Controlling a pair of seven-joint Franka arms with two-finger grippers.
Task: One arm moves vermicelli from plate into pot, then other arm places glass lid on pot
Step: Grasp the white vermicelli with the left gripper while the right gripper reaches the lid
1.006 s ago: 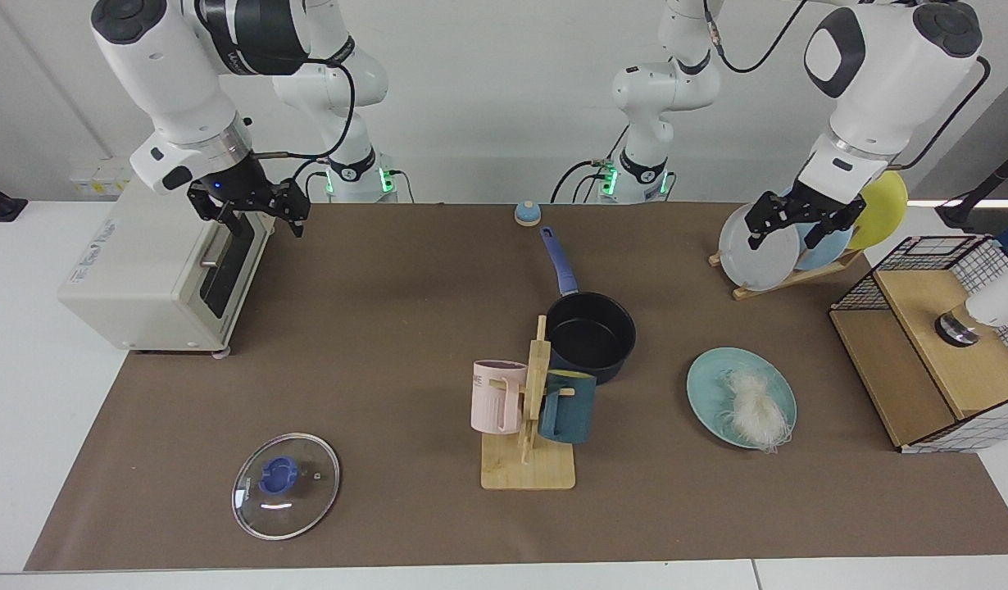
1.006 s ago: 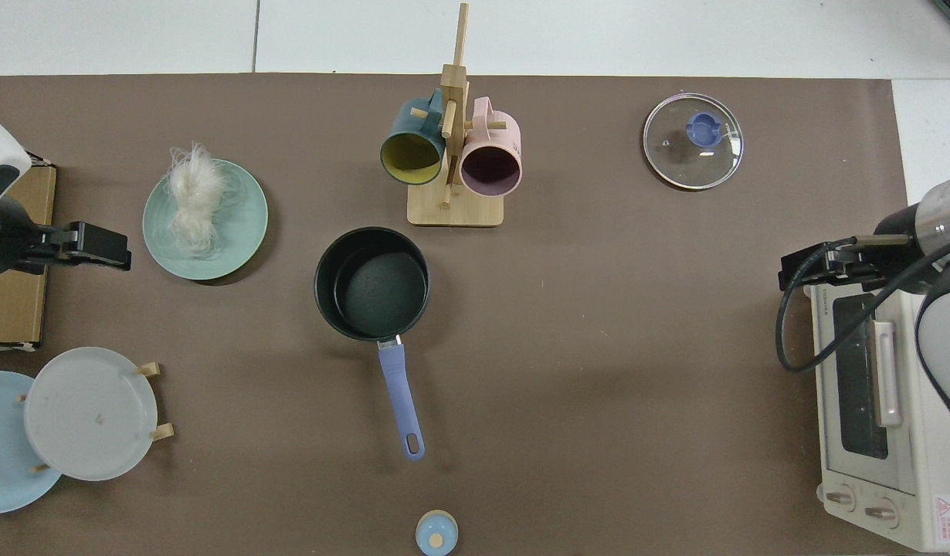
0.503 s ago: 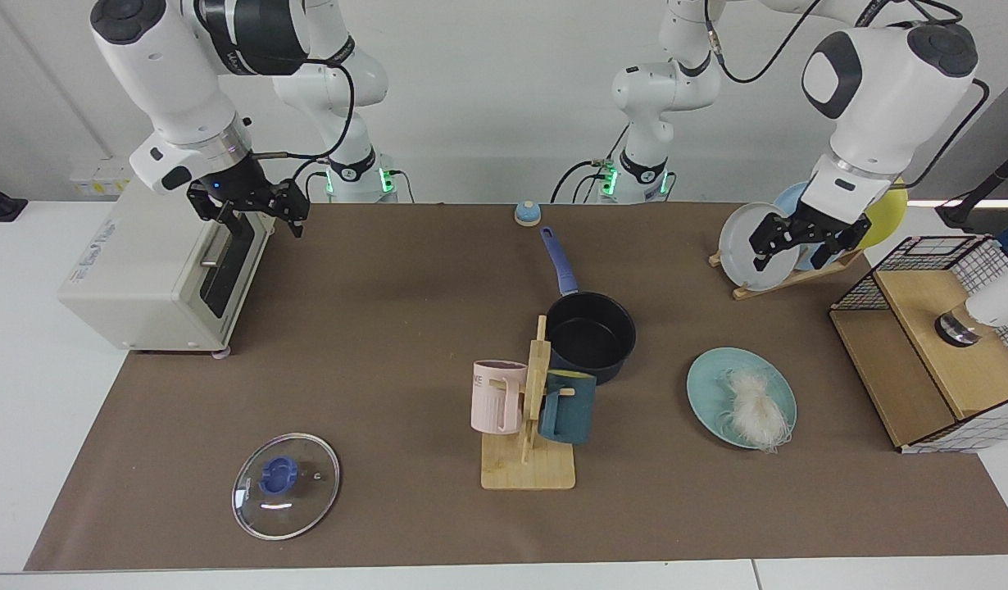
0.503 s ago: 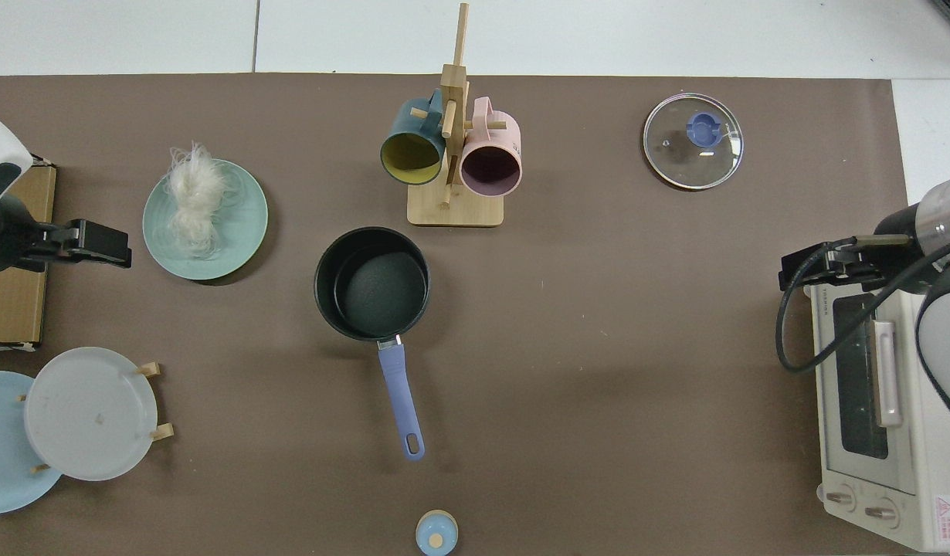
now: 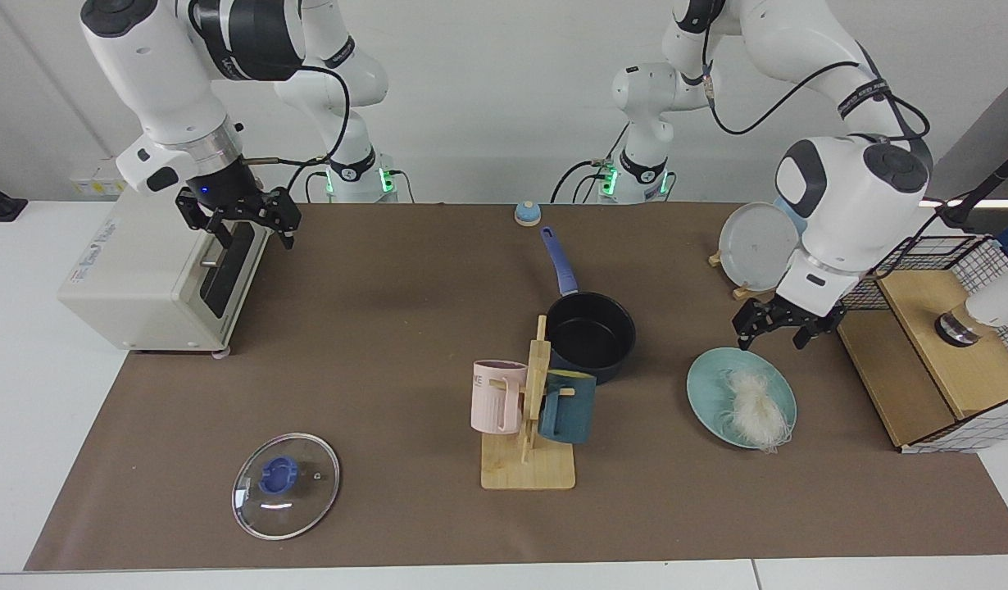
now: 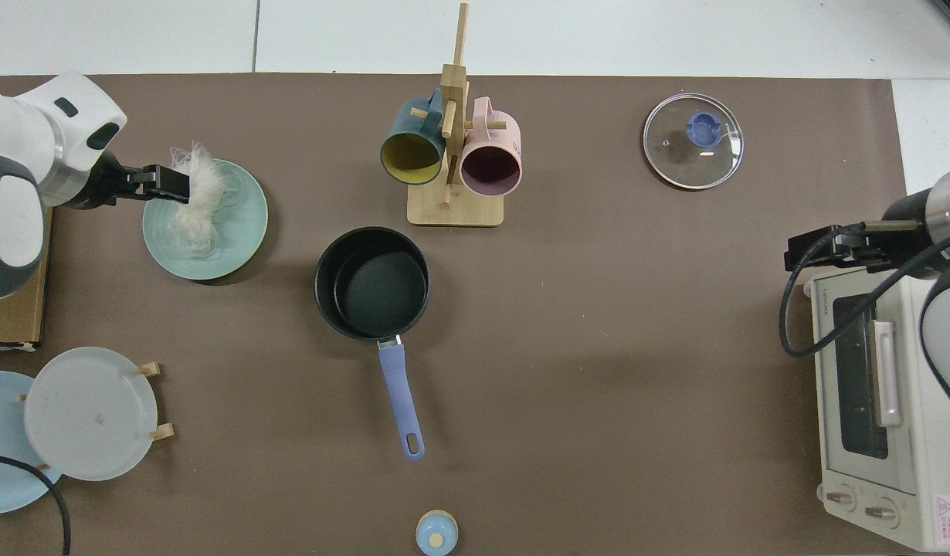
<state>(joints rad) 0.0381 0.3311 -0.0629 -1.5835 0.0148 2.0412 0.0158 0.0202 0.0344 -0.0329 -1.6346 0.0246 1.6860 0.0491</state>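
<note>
Hovering over the plate [image 5: 717, 397]: left gripper [image 5: 772, 336] sits above the plate's rim on the robots' side, fingers spread, nothing between them. In the top view the gripper [image 6: 174, 183] overlaps the edge of the vermicelli [image 6: 195, 202]; contact can't be confirmed from either view. Vermicelli [image 5: 754, 410] lies as one wispy bundle on the plate [image 6: 243, 239], a few threads hanging past the rim. The plate sits on the brown mat [image 5: 373, 344] toward the end with the wire-and-wood box [image 5: 934, 352].

Pot [image 5: 592, 332] stands mid-mat, empty, its blue handle pointing at the robots' edge; in the top view the pot [image 6: 371, 283] lies between the plate and the mat's middle. The mug rack [image 5: 530, 426] stands just beside the pot on the camera side and carries a pink mug [image 5: 497, 396] and a dark teal mug [image 5: 568, 406].

Glass lid [image 5: 286, 485] lies flat, knob up, near the mat's front corner at the toaster-oven end, well apart from the pot; same lid in the top view [image 6: 693, 140].

Right gripper [image 5: 240, 217] hangs above the toaster oven [image 5: 156, 262], at the corner nearest the mat, fingers spread, empty; that arm is starting to move. In the top view it [image 6: 819, 249] sits at the oven's edge.

A grey plate [image 5: 756, 244] stands in the dish rack near the mat's back corner.
</note>
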